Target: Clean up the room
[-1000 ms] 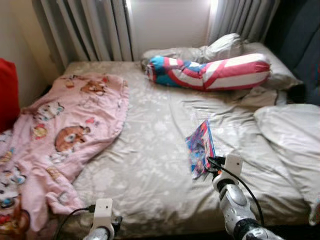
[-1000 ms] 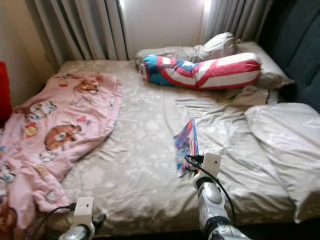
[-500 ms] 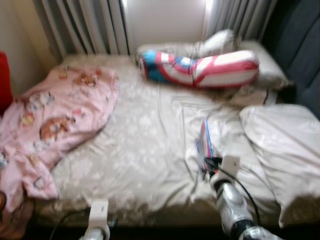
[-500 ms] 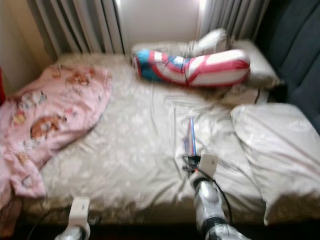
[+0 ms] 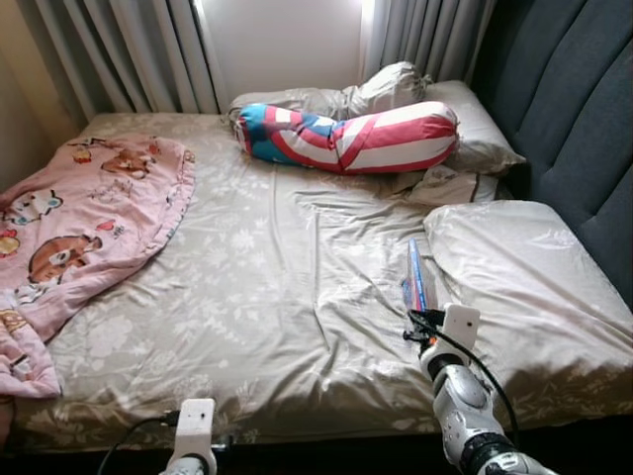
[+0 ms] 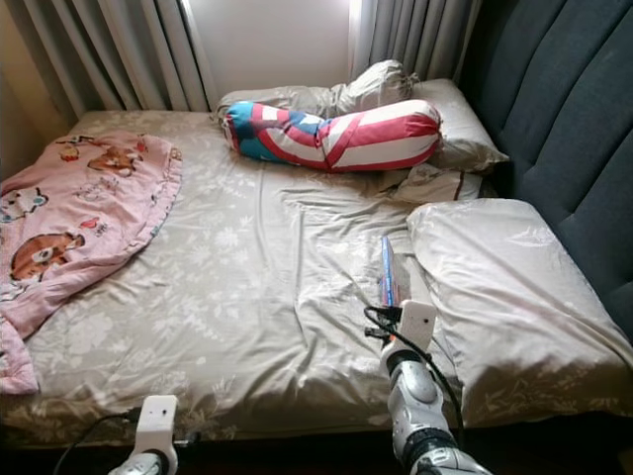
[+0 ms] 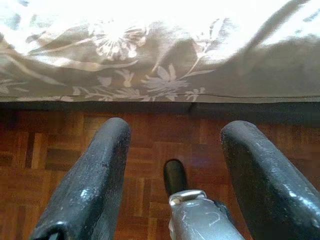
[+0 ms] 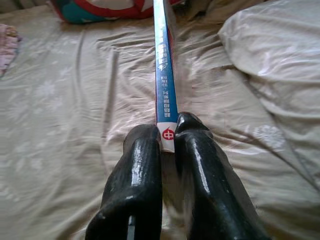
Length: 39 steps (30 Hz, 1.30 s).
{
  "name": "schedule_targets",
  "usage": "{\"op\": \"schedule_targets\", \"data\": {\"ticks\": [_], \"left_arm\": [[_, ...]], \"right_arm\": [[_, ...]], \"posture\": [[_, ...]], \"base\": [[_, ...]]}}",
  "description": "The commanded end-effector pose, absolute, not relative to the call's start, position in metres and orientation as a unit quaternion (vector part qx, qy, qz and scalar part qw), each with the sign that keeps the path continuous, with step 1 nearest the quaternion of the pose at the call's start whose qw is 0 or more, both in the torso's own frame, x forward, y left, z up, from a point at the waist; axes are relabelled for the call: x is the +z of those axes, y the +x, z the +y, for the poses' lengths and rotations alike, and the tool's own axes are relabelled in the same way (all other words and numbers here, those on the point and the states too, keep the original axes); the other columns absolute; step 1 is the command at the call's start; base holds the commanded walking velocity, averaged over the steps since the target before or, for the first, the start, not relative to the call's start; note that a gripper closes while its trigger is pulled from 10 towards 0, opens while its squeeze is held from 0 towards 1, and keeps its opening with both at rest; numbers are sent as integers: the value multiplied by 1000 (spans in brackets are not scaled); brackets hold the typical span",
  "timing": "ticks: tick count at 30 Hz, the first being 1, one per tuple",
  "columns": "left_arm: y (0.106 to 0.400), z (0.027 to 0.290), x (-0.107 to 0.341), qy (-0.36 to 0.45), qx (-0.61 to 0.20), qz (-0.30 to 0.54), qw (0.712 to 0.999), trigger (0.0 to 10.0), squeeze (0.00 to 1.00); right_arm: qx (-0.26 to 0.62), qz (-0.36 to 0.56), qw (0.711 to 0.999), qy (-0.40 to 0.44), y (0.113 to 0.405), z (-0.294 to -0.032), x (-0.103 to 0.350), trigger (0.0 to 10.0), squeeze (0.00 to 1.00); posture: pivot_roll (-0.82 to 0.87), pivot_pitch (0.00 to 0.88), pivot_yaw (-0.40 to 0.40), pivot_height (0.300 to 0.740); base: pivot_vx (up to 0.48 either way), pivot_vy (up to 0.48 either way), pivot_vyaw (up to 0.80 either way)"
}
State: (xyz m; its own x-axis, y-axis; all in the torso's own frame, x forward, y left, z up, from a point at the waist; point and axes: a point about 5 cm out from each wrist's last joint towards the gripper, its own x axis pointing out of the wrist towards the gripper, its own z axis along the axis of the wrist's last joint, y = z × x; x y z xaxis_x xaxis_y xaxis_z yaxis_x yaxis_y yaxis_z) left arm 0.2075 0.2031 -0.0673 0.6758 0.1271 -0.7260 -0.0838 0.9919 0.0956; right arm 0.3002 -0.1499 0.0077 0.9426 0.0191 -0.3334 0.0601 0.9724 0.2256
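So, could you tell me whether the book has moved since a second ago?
Yes. The book, still on edge and pinched in the right gripper, is now closer to the grey pillow.

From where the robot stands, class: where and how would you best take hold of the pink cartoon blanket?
Pinch the pink blanket at its free edge on the open sheet, coming from above with the left gripper. It lies flat and limp, so probably only a pinched fold gives purchase.

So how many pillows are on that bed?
4, perhaps more hidden: a striped bolster by the curtains, two grey pillows behind it, and a large grey pillow on the right side.
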Motion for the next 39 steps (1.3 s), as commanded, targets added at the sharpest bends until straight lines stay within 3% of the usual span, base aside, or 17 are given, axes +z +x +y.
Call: {"op": "schedule_targets", "data": {"ticks": [1, 18, 35, 39], "left_arm": [[202, 203, -71, 29, 57, 409, 910, 10000, 0], [202, 203, -70, 31, 54, 409, 911, 10000, 0], [203, 202, -71, 30, 53, 409, 911, 10000, 0], [203, 202, -71, 29, 51, 409, 911, 10000, 0]], "right_arm": [[-2, 143, 983, 114, 308, -147, 18, 10000, 0], [-8, 149, 981, 121, 308, -149, 17, 10000, 0], [-5, 154, 980, 123, 307, -148, 16, 10000, 0], [-7, 152, 981, 122, 307, -149, 16, 10000, 0]], "posture": [[-82, 9, -14, 740], [-83, 9, -13, 740], [-84, 12, -15, 740], [-84, 11, -14, 740]], "base": [[0, 0, 0], [0, 0, 0], [0, 0, -774], [0, 0, 0]]}}
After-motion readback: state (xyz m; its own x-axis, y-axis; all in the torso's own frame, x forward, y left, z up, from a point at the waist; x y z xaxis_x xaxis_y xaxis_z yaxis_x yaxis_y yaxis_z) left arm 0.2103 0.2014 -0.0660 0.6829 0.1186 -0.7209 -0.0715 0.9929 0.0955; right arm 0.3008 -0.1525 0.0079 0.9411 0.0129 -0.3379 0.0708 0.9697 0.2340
